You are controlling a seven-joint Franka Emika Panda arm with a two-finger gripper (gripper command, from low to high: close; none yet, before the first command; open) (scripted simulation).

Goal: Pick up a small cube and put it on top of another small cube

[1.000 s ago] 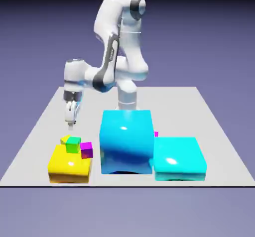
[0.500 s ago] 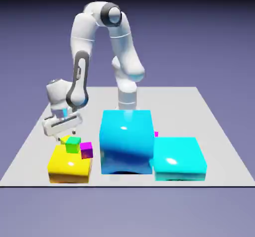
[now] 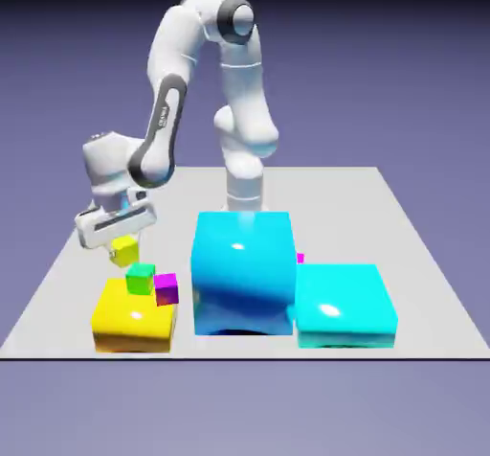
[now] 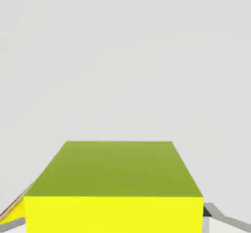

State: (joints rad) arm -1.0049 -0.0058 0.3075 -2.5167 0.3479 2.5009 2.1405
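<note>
- The small cube (image 3: pixel 124 249), left of centre, was plain yellow; in the hand view (image 4: pixel 115 188) it filled the lower frame, its top a duller yellow-green.
- The green cube (image 3: pixel 141 278) was plain green.
- The magenta cube (image 3: pixel 167 288) was plain magenta.
- The flat block (image 3: pixel 129 322) at lower left was glossy yellow.
- The tall block (image 3: pixel 241 272) and low block (image 3: pixel 343 306) were glossy cyan.
- The arm (image 3: pixel 206 80) was white with dark grey joints.
- The tabletop (image 3: pixel 402 234) was pale grey; the backdrop was blue-violet.

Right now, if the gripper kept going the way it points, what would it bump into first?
Probably just the bare grey table. The gripper, shut on the small yellow cube, shows only tabletop ahead in the hand view.
</note>
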